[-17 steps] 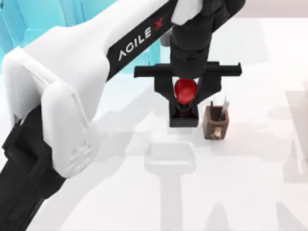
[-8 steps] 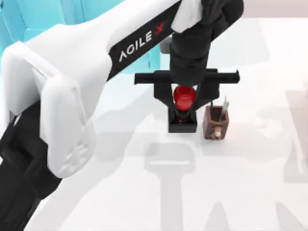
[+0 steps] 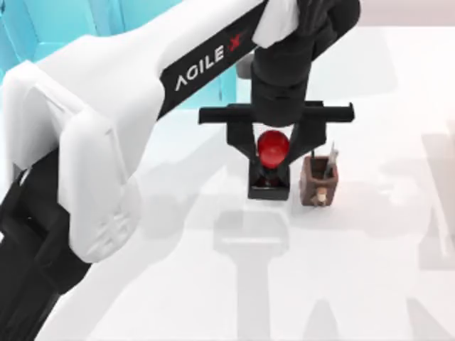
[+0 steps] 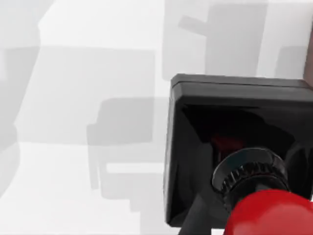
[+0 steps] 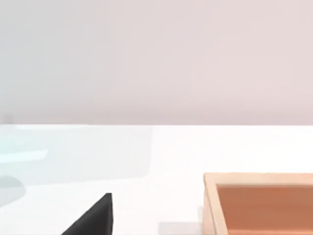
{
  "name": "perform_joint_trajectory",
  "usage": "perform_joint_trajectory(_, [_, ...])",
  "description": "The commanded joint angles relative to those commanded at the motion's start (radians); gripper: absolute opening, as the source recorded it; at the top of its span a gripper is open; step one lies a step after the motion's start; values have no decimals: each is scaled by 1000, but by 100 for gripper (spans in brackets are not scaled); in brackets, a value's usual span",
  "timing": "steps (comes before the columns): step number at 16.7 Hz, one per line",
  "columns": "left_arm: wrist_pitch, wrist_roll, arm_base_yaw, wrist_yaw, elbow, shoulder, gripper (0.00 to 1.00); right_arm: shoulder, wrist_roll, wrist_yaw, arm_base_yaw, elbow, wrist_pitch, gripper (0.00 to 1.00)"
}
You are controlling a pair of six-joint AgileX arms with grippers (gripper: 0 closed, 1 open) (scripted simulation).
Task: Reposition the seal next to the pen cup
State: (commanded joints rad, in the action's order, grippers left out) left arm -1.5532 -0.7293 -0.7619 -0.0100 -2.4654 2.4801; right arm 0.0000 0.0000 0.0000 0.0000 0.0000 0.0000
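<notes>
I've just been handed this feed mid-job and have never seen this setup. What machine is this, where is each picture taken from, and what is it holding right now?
This is a simulated AgileX robot with two arms at a white table. The top view looks down from above. There the big white and black left arm reaches across, and the left gripper sits over the seal, a stamp with a red knob on a black square base. Its black fingers flank the knob, but whether they grip it cannot be told. Just to the right of the seal stands the pen cup, a brown wooden holder with pens, close by.

The left wrist view looks along that arm at the seal from very near. The right wrist view shows table, a black tip and a corner of a wooden box.
</notes>
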Motion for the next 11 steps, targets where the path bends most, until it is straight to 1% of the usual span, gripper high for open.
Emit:
perform_joint_trajectory(5, [0, 0, 0, 0, 0, 0, 98, 0, 0, 0, 0, 0, 0, 100])
perform_joint_trajectory(6, [0, 0, 0, 0, 0, 0, 100, 0, 0, 0, 0, 0, 0, 100])
perform_joint_trajectory(11, [0, 0, 0, 0, 0, 0, 100, 0, 0, 0, 0, 0, 0, 100])
